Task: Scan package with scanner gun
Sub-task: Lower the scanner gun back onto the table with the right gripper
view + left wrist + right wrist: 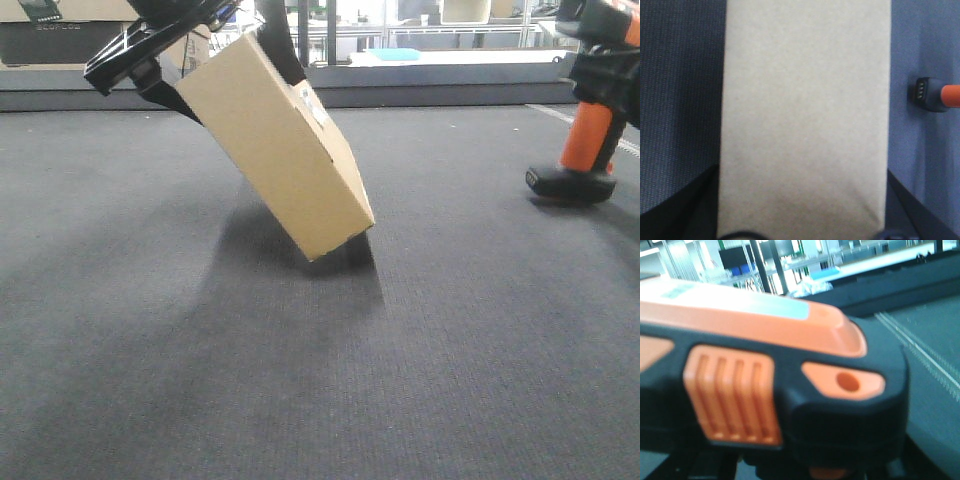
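Cardboard package [275,140] tilted, clamped in left end effector [222,62] | right end effector [603,35] holding scanner gun [585,135]

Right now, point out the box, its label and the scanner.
box [272,150]: front view, middle of its camera-facing side.
label [314,104]: front view, centre of the white sticker.
scanner [587,135]: front view, on its orange stem.

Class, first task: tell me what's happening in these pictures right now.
The left tool holds the package by its upper end, steeply tilted, lower corner at or just above the carpet. Its white label sits on the face turned toward the scanner gun, which the right tool holds with its black foot just off the carpet.
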